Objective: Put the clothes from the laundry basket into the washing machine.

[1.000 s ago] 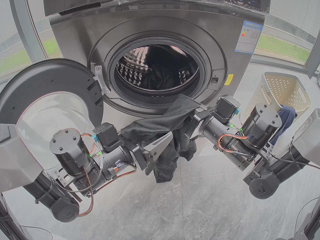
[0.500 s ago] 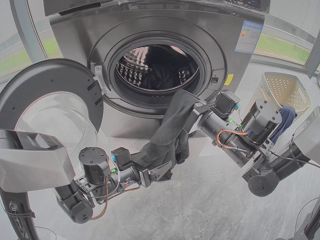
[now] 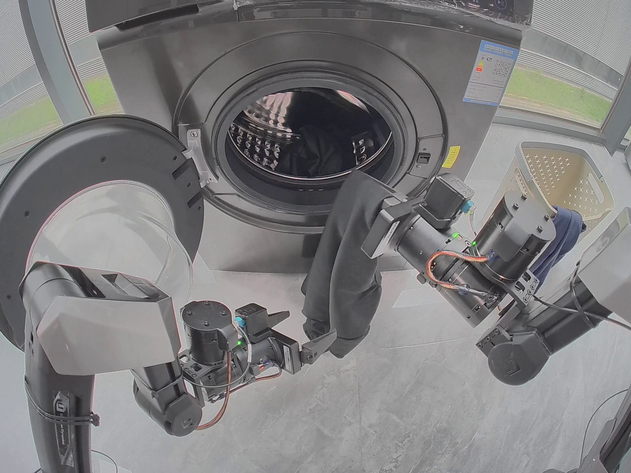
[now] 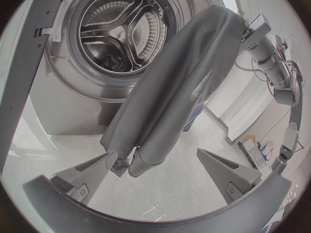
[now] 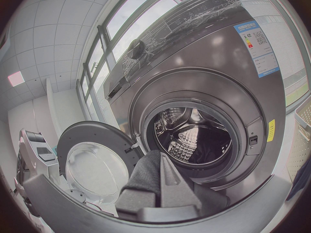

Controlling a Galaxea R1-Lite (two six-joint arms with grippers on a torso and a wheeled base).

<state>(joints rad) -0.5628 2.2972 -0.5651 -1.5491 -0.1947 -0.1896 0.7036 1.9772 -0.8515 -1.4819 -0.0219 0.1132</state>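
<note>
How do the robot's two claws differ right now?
The right gripper is shut on the top of the dark grey garment; the left gripper is open, gripping nothing. The right gripper is high, near the open washing machine; the left gripper sits low by the garment's hanging end. Both are at the same garment.

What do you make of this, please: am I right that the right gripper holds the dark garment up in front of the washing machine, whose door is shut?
Not quite. The door of the washing machine is not shut: the head view shows it swung wide open to the robot's left. The rest is right: the right gripper holds the dark garment up in front of the machine.
</note>
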